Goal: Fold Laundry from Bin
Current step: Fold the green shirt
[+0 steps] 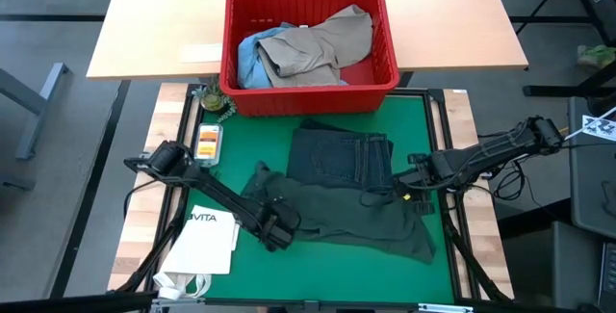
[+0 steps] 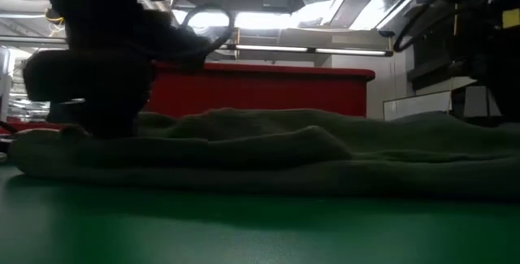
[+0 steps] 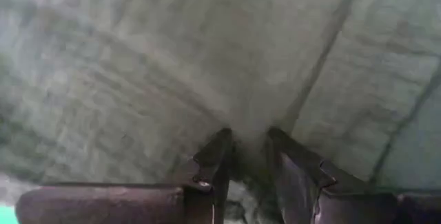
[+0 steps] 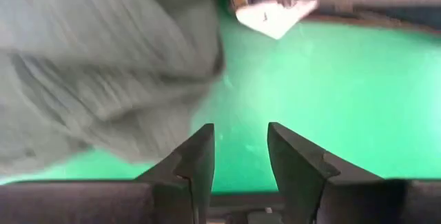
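Overhead straight down, low level across mat (image 1: 327, 130), wrists close on cloth (image 3: 172, 65)

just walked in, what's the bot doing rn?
Folding laundry. A dark green garment lies spread on the green mat, below folded dark trousers. The left gripper is pinching the green fabric near its left end. The right gripper is open over bare mat at the garment's right edge, holding nothing. The red bin holds tan and light blue clothes.

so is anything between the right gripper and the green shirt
Nothing visible. The right gripper stands open over bare green mat, with the dark green shirt lying right beside its fingers. The left gripper already pinches the shirt's other side.
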You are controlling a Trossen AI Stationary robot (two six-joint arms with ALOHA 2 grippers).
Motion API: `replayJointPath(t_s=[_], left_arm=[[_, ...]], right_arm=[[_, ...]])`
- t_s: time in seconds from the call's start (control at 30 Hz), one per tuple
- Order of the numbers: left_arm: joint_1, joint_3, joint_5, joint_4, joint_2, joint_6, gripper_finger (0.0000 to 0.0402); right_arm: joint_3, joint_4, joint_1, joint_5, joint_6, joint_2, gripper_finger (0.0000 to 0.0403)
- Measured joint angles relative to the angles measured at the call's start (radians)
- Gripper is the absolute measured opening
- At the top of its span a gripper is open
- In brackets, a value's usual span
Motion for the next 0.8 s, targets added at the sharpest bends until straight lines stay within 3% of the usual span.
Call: replayJointPath(t_s=[0.3, 0.8], left_arm=[[-0.038, -0.005, 0.041, -0.223, 0.005, -0.112, 0.0093], [-0.060, 0.106, 0.016, -0.215, 0.005, -0.128, 0.0093]], right_arm=[[0.000, 0.043, 0.140, -0.013, 0.058, 0.000, 0.0138], [-0.007, 0.278, 0.441, 0.082, 0.118, 0.000, 0.0138]])
